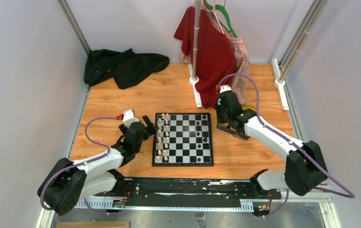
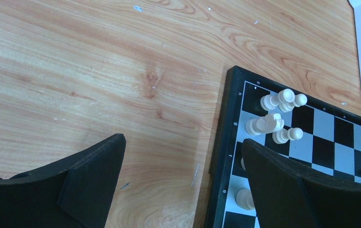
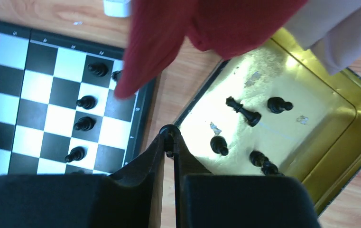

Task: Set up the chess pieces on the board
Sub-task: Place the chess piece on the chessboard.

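Right gripper [image 3: 170, 137] clenched, seemingly on a black piece [image 3: 169, 128] above tray [image 3: 344, 142] rim; swing clear of red cloth [image 3: 169, 38], lower upright onto board [image 3: 36, 88].

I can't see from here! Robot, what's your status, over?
Left tool open beside board. Right tool shut at gold tray edge, black pieces inside. Red shirt hangs near board corner.

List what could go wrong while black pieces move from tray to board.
1. The red garment hangs over a corner of the board and could snag the right hand.
2. Black pieces seem toppled in the tray; a grip may slip.
3. The open left hand sits beside the white pieces and could knock them.
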### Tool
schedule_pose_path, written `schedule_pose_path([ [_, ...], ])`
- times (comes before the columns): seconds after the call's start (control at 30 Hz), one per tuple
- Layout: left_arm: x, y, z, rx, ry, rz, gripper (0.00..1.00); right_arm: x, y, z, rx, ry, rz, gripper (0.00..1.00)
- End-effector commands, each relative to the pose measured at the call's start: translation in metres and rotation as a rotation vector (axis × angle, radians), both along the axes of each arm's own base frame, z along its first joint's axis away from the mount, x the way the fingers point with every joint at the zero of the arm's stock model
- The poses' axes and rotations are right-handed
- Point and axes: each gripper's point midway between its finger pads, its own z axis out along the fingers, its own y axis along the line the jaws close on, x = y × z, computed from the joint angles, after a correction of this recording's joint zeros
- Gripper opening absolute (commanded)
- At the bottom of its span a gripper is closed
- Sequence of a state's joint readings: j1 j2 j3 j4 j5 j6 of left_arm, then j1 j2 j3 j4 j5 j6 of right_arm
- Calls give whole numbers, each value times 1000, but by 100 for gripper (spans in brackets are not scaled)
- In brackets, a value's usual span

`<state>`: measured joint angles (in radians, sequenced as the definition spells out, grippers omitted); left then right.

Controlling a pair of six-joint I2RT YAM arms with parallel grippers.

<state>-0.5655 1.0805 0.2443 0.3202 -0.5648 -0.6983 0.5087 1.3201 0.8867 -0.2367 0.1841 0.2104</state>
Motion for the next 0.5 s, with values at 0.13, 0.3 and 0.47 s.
schedule_pose_path([
  [0.13,0,0,7,-18,-40,2,100,-15,29,-8,-48,38,67,0],
  [0.3,-1,1,9,-16,-47,2,100,-12,48,-19,-50,62,106,0],
  [0.47,0,1,9,-15,-47,3,100,-8,61,-29,-56,82,132,0],
])
